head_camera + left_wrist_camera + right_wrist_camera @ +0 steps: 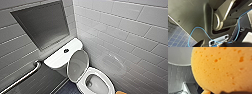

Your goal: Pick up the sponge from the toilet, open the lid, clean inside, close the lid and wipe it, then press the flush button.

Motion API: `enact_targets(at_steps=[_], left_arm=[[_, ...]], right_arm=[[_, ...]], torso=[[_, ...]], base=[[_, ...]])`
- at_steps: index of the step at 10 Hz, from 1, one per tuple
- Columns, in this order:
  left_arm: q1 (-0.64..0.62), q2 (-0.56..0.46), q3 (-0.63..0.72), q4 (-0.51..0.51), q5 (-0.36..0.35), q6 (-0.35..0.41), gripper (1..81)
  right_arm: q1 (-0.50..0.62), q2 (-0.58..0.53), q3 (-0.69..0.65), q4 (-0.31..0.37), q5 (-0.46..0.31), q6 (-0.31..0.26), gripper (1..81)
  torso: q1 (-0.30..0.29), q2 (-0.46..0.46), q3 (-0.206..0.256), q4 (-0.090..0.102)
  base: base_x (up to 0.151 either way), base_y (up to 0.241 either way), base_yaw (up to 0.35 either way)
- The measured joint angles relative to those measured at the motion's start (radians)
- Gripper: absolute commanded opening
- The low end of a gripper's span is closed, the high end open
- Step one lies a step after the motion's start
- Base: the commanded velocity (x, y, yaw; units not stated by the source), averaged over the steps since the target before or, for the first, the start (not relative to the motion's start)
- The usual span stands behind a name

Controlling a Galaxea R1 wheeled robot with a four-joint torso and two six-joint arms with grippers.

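At the lower left of the head view a curved metal grab bar [25,76] runs along a grey tiled wall, and above it, at the upper left, a recessed grey niche [42,23] is set into that wall. Toward the centre stands the glossy white ceramic toilet [60,60]. Its rounded tank top carries the small round dark flush button [66,50] in its middle. Just right of the tank the oval white lid [78,65] stands raised, leaning back toward the tank. Below it, at the lower centre, the oval bowl [106,83] lies open. Its hollow is pale grey, and what sits at the bottom is hard to make out. A patch of dark blue tiled floor [71,88] shows beside the bowl. A white tiled wall [130,35] fills the right half. At the bottom edge, right of the bowl, a sliver of the bright orange porous sponge [121,92] is cut off by the frame. In the left wrist view a blue cable [205,32] loops over the robot's grey body. The left pincer [201,43] is cut off at the lower edge, and its opening cannot be told. In the right wrist view the sponge looms close, clear of any surface, with the right pincer [235,92] clamped on it at the lower edge.
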State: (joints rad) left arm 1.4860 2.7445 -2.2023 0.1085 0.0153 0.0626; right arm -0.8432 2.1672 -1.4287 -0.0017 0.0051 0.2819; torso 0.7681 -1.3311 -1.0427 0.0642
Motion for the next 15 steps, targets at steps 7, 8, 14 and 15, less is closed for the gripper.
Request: enact_targets(at_steps=[7,8,14,15], left_arm=[[-0.013,0.020,-0.007,0.000,-0.006,0.000,81.1],[-0.013,0.021,-0.010,0.000,-0.006,0.000,81.1],[-0.006,0.029,-0.031,0.000,-0.006,-0.007,81.1],[0.000,0.029,-0.031,0.000,-0.005,-0.007,81.1]], right_arm=[[0.253,0.271,-0.237,0.017,-0.240,0.020,1.0],[0.255,0.301,-0.273,0.017,-0.253,0.021,1.0],[0.386,0.434,-0.469,0.023,-0.313,0.048,1.0],[0.383,0.450,-0.486,0.023,-0.323,0.050,1.0]], torso=[[-0.113,0.181,-0.003,0.000],[-0.113,0.179,-0.003,0.000],[-0.110,0.172,-0.004,0.000],[-0.097,0.151,-0.004,0.000]], base=[[0.000,0.000,0.000],[0.000,0.000,0.000],[0.000,0.000,0.000],[0.000,0.000,0.000]])
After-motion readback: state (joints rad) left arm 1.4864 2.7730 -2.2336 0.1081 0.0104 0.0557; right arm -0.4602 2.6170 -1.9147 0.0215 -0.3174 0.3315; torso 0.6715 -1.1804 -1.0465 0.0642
